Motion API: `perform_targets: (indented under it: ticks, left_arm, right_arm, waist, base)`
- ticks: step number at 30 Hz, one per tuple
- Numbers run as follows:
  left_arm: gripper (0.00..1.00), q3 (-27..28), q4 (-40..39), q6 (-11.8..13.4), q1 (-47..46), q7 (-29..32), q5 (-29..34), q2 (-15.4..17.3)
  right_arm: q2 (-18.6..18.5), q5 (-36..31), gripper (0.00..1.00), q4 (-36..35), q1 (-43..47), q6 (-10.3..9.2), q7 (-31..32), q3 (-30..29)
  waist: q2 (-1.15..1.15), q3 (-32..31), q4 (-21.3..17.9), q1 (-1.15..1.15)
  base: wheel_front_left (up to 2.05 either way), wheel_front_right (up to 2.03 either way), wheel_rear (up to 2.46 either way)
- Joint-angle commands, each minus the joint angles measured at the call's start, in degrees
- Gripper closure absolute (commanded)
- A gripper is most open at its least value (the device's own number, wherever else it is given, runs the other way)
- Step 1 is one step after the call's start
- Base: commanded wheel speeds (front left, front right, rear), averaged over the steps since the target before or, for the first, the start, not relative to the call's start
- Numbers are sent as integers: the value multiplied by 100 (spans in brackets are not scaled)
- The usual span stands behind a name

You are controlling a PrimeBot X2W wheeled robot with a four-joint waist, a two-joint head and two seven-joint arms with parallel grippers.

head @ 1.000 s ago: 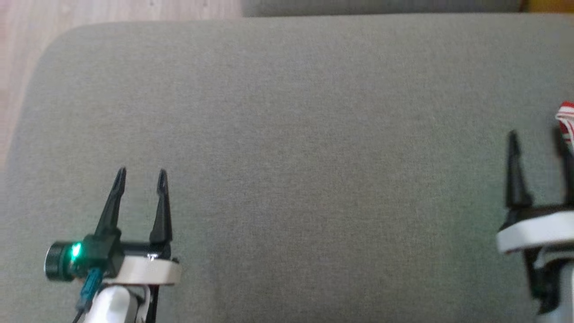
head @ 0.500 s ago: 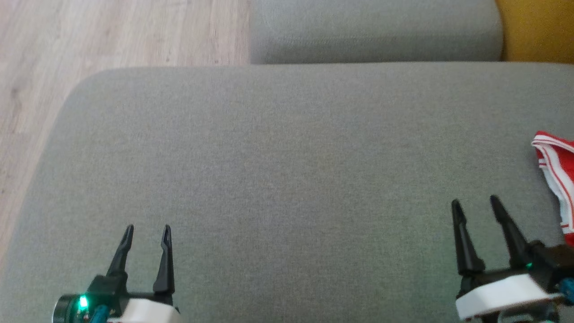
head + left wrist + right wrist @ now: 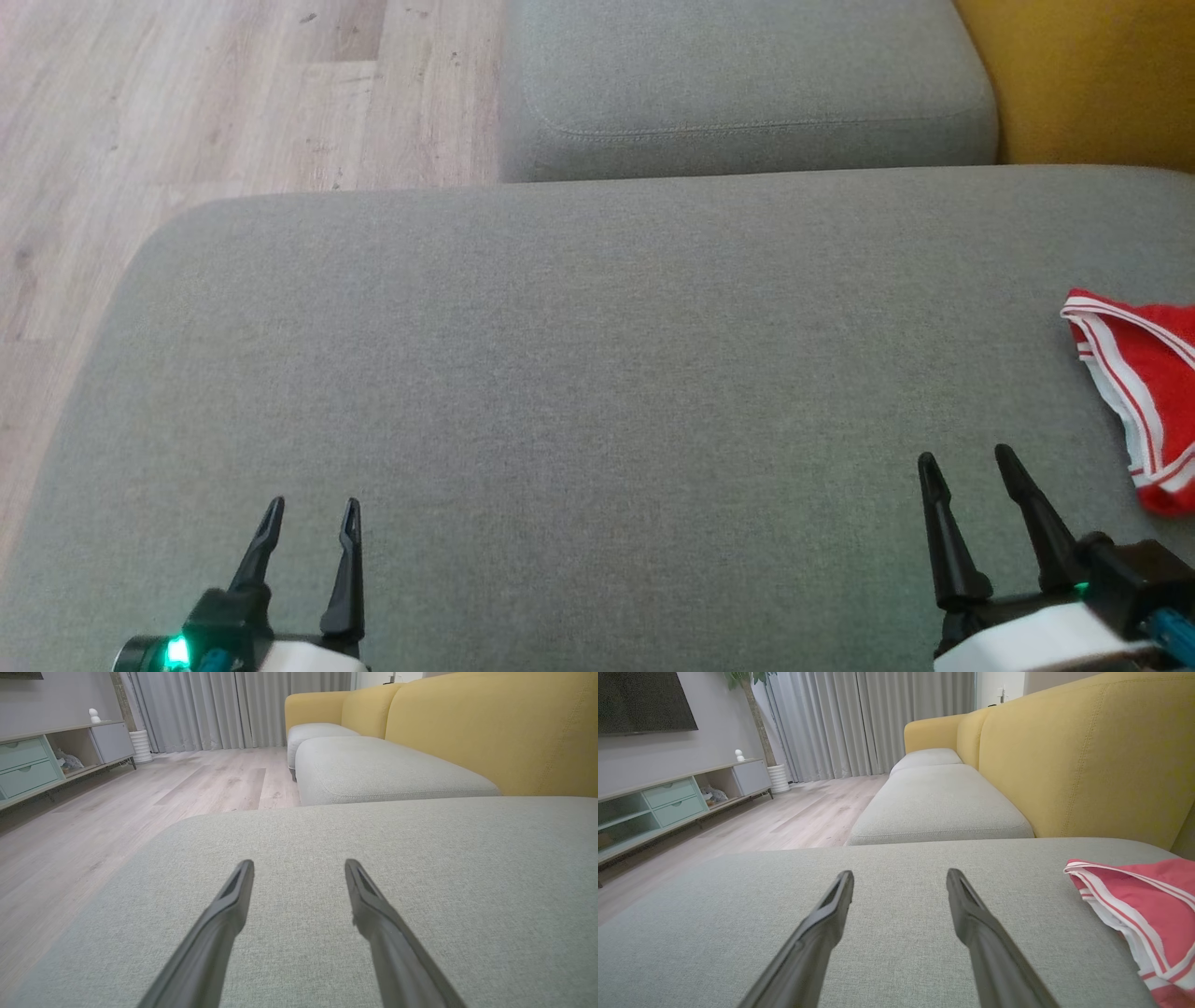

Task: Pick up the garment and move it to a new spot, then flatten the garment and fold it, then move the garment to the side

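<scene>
2 wide open, empty: L gripper (image 3: 313, 506), R gripper (image 3: 964, 455); 1 red garment (image 3: 1144, 392) on cushion (image 3: 597, 373).

On the cushion (image 3: 597, 373), the garment (image 3: 1144, 373) lies right of the right gripper (image 3: 964, 455), seemingly not touching it.

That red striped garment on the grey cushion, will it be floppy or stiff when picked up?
Probably floppy: the red garment lies in soft folds, so it would likely hang from a pinch. It looks thin, so likely light. Pushed, it may bunch on the woven grey cushion rather than slide.
</scene>
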Motion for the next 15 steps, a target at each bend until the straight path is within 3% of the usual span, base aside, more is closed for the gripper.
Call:
perform_targets:
  ticks: [1,15]
  left_arm:
    - [0,209,-205,35,-125,3,-23,122]
    - [0,160,-248,128,-141,123,-39,171]
  right_arm:
    - [-38,31,0,-218,-121,-4,-39,137]
    - [-36,101,0,-185,-167,-4,-9,166]
  waist:
    - [0,-3,-9,0]
    - [0,14,-55,0]
  base:
    - [0,0,0]
    - [0,0,0]
